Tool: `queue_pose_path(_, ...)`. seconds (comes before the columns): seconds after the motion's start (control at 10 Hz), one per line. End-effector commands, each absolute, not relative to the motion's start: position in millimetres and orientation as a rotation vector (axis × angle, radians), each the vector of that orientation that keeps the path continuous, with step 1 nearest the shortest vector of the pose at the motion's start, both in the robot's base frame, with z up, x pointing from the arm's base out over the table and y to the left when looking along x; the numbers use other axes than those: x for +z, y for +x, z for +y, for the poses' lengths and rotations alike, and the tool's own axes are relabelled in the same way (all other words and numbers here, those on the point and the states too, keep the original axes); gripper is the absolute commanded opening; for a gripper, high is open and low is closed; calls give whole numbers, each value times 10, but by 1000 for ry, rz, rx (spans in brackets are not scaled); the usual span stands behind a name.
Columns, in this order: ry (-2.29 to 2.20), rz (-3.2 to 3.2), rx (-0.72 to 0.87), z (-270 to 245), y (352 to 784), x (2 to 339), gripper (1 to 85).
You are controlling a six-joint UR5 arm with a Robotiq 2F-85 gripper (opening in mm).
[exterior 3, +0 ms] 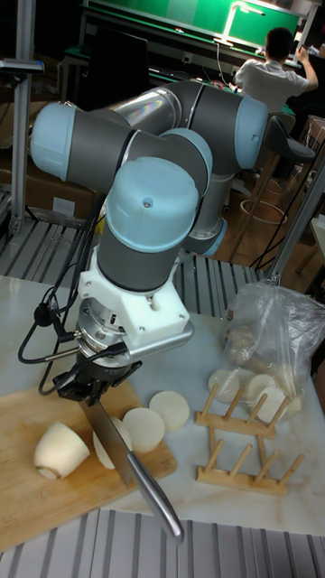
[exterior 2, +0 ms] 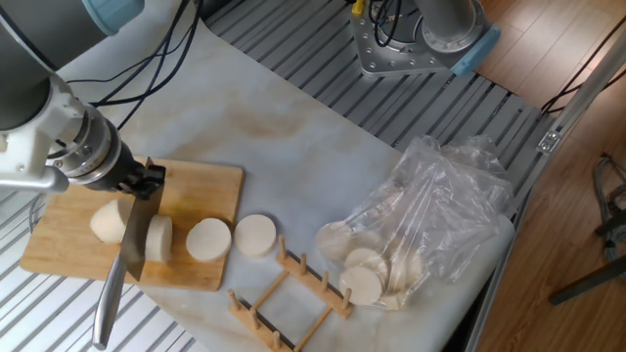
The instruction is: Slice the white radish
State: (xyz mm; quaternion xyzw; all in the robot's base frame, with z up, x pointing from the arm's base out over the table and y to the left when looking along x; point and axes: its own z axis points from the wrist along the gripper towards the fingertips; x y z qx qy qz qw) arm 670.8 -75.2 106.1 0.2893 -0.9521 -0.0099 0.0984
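Evidently a knife [exterior 2: 125,256] is gripped in the claw [exterior 2: 145,180], blade set between the white radish [exterior 2: 108,221] stub and a cut disc on the cutting board [exterior 2: 201,191]; firm, slippery flesh is judged best steadied at its rounded end.

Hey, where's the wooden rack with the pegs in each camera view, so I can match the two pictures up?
Fixed view: the light wooden peg rack lies at the bottom centre, just right of the bamboo cutting board.
Tall fixed view: the same rack sits at the lower right, in front of the clear plastic bag.
Shared landmark: the round white radish slice lying off the board, beside the rack.
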Motion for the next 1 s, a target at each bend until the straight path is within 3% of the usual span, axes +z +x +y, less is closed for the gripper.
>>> queue_pose_path(0.0, 833, -2838, -37, -740, 6775, 1044, 13)
queue_pose_path(0.9, 787, -2867, 0, -793, 6868, 815, 13)
